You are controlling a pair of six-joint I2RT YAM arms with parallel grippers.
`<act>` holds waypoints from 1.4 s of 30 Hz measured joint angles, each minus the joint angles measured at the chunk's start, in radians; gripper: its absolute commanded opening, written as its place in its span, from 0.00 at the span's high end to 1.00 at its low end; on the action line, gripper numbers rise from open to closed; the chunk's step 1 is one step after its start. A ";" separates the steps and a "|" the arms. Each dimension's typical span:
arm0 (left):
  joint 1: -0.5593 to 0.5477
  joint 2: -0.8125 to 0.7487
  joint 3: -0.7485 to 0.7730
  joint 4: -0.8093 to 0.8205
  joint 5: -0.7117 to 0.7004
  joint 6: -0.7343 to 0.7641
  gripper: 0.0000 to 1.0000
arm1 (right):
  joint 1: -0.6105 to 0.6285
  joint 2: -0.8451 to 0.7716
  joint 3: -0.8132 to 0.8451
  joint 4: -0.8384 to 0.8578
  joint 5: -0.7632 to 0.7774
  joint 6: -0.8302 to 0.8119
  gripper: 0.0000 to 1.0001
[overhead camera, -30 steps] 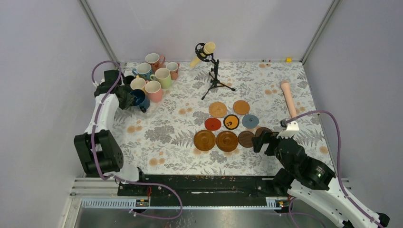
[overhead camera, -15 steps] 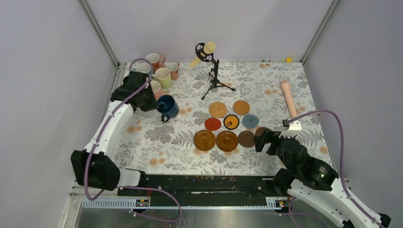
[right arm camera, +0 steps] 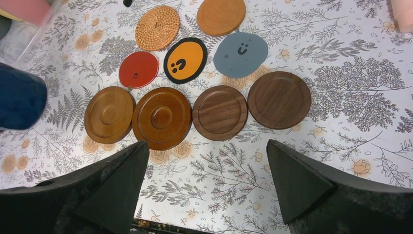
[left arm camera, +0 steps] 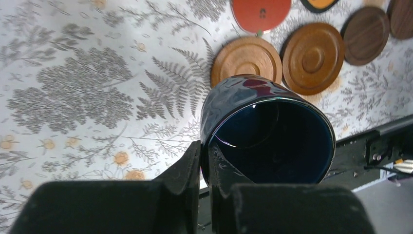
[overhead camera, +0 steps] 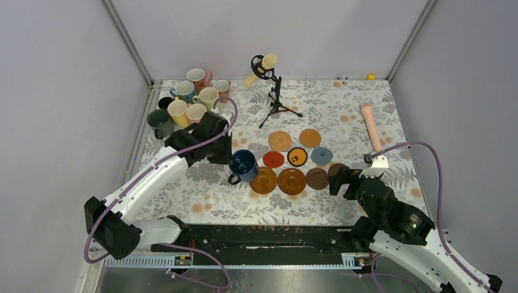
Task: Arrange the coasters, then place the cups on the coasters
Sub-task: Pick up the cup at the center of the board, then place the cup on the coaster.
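Observation:
My left gripper is shut on the rim of a navy cup, one finger inside and one outside. In the top view this cup hangs just left of the leftmost mid-brown coaster. The coasters lie in three rows: cork and tan; red, black-rimmed orange and grey-blue; and a front row of brown wooden ones. The other cups cluster at the back left. My right gripper is open and holds nothing, just in front of the dark wooden coasters.
A cream microphone on a black stand is at the back centre. A pink cylindrical handle lies at the right. Grey walls close in the left, right and back. The black rail runs along the near edge.
My left arm has carried the navy cup from the cup cluster at the back left, rightward and toward the front, to beside the leftmost wooden coaster. The right arm has barely moved.

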 measured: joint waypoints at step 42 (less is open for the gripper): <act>-0.124 0.309 0.010 0.153 -0.062 -0.097 1.00 | 0.000 -0.036 0.000 0.001 0.023 0.000 0.01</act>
